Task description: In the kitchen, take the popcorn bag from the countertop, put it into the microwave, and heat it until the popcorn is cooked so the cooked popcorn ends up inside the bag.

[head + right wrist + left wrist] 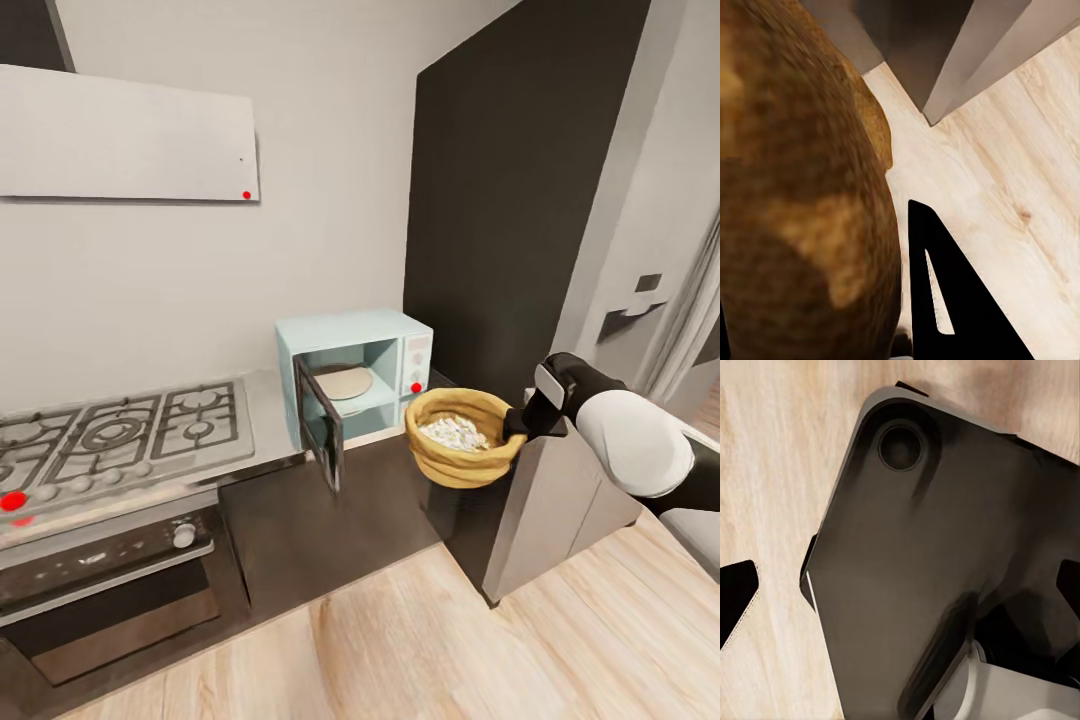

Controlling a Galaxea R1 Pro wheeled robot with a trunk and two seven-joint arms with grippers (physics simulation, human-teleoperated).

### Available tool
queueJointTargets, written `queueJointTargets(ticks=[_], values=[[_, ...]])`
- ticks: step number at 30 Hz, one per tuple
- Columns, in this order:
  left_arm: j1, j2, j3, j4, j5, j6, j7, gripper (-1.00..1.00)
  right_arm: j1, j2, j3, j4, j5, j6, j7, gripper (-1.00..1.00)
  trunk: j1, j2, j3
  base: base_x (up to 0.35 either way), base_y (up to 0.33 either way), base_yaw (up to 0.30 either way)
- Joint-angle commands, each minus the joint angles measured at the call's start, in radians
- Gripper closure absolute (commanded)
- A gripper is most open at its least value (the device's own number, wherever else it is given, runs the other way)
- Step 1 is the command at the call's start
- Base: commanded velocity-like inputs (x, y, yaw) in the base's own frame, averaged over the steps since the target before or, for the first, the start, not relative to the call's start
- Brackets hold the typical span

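Right tool (516,425) over wooden floor (420,640)

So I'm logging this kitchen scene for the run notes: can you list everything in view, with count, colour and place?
Squat tan burlap popcorn bag: one, held in the air right of the microwave, white popcorn inside.
Boxy mint-blue microwave: one, on the counter, door open, pale round plate inside.
Glossy grey steel countertop: one, along the wall.
Steel gas hob: one, inset at left.
Dark built-in oven: one, below the hob.
Pale wood floor: below.
Right hand: black, shut on the bag's rim.
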Motion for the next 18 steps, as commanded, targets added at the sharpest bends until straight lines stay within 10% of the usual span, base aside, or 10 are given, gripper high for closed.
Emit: queueJointTargets(ticks=[1, 18], values=[[0.0, 0.0, 0.001, -0.001, 0.003, -0.001, 0.003, -1.0, -0.001, 0.0, -0.009, -0.001, 0.008, 0.003, 0.001, 1.0, 0.0, -0.001, -0.001, 0.0, 0.232, 0.0], [0.0, -0.001, 0.001, -0.001, 0.002, -0.001, 0.003, -1.0, -0.001, 0.04, -0.009, -0.007, 0.009, 0.003, 0.001, 1.0, 0.0, -0.001, -0.001, 0.054, 0.203, 0.0]])
